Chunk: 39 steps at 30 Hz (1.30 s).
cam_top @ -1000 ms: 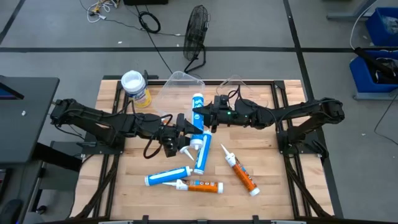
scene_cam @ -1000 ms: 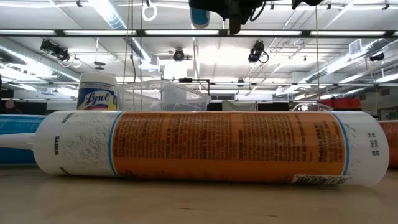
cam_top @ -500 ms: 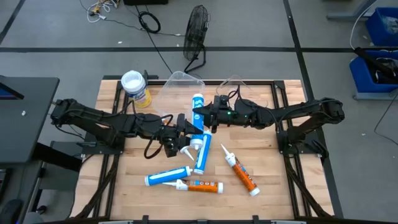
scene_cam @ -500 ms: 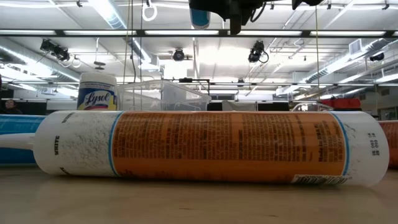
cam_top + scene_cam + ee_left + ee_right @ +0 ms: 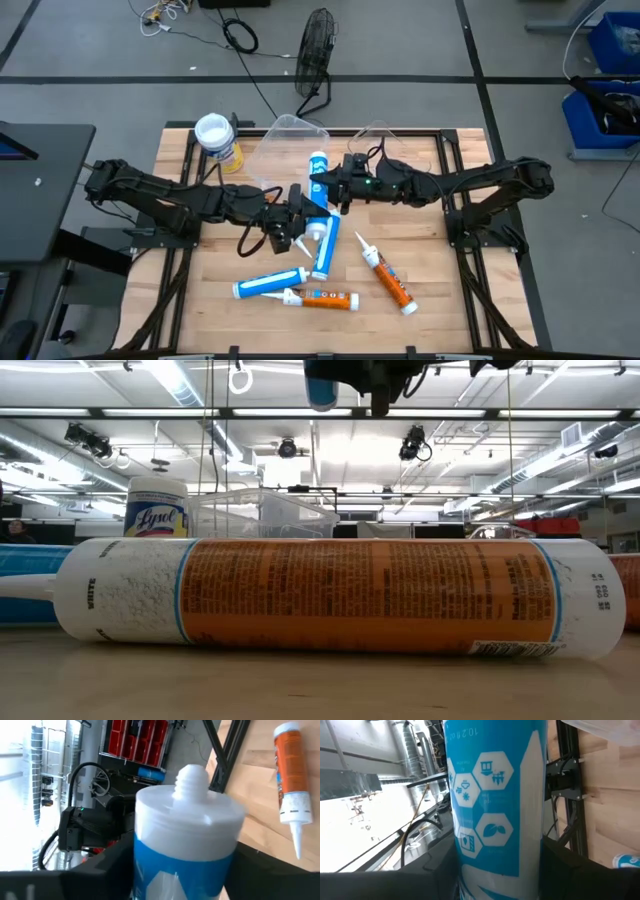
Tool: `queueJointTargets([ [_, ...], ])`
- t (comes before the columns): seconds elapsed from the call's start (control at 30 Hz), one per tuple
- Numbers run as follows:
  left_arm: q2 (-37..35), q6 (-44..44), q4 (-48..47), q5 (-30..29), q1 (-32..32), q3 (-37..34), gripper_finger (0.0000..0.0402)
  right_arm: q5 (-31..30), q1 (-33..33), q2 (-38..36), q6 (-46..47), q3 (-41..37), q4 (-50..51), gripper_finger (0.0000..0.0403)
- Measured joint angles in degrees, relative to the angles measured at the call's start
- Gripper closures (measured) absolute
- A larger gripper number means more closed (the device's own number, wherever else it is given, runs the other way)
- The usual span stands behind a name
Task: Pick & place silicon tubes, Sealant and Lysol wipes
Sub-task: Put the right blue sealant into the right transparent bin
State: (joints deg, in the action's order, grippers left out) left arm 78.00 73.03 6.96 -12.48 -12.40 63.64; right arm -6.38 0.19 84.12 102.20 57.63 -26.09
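Wooden tabletop (image 5: 430,290) on a dark frame, grey floor around it. At the far left corner stands the Lysol wipes canister (image 5: 216,141) (white lid up). Near the middle, the left end effector (image 5: 291,220) is closed on a blue tube (image 5: 322,243) near its threaded tip. Just beside it, the right end effector (image 5: 327,189) grips the same blue tube (image 5: 318,178), held in front of the clear bin (image 5: 290,135). Nearer the front lie two other blue tubes (image 5: 270,284) and two orange tubes (image 5: 325,298) (image 5: 388,281).
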Motion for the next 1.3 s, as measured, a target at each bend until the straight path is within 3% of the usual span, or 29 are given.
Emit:
queueJointTargets([
  [0.27,0.00,0.09,-0.02,-0.61,0.00,0.00,0.0181,0.40,-0.02,0.00,0.47,0.00,0.22,0.0191],
  [0.43,0.00,0.52,0.11,-1.44,-0.09,0.00,0.0178,-0.53,-0.19,0.12,-4.63,0.00,-1.86,0.0179],
  [0.57,-0.24,-1.16,1.10,-2.91,-0.37,0.20,0.0179,-0.42,-0.20,-0.02,-9.17,-0.07,-3.76,0.0135],
  [0.83,-0.06,-3.20,0.81,-3.30,-0.44,0.02,0.0180,0.34,-0.22,-0.33,-7.19,-0.07,-2.33,0.0014],
  [0.9,0.00,-3.83,0.85,-3.84,-0.44,0.00,0.0180,0.55,-0.69,-0.53,-7.56,-0.07,-2.01,0.0011],
  [1.07,-0.02,-5.26,2.43,-7.15,-0.45,0.00,0.0180,7.81,-3.19,-2.61,-11.24,-0.07,0.73,0.0026],
  [1.3,0.00,-11.30,1.51,-12.07,-0.39,0.44,0.0181,10.36,-6.74,-10.49,-16.70,0.10,15.52,0.0018],
])
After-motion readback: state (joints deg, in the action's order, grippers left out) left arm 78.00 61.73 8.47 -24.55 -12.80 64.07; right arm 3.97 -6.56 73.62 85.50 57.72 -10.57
